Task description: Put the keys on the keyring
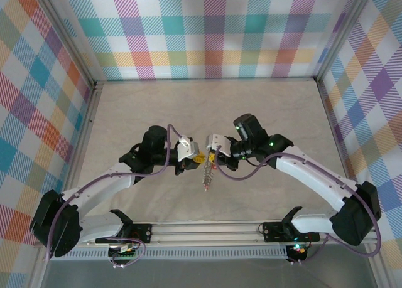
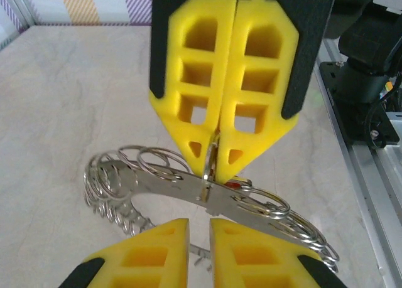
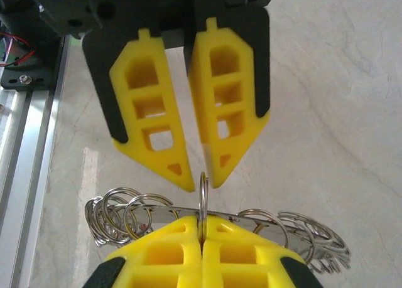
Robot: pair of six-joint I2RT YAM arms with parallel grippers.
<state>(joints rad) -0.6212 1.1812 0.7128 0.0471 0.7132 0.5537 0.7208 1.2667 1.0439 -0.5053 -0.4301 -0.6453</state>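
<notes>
Silvery keyring (image 3: pixel 157 208) hangs pinched in the clamped right gripper (image 3: pixel 201 224); the left gripper (image 3: pixel 201 184), slightly parted, grips nothing, so the keyring may twist free.

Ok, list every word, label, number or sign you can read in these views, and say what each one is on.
No readable text in any view.
left gripper and right gripper: plain yellow and black, no markings.
keyring: bare metal, no stamp visible.
small board by the rail: any print is too small to read.
plaid walls: pattern, no lettering.
</notes>
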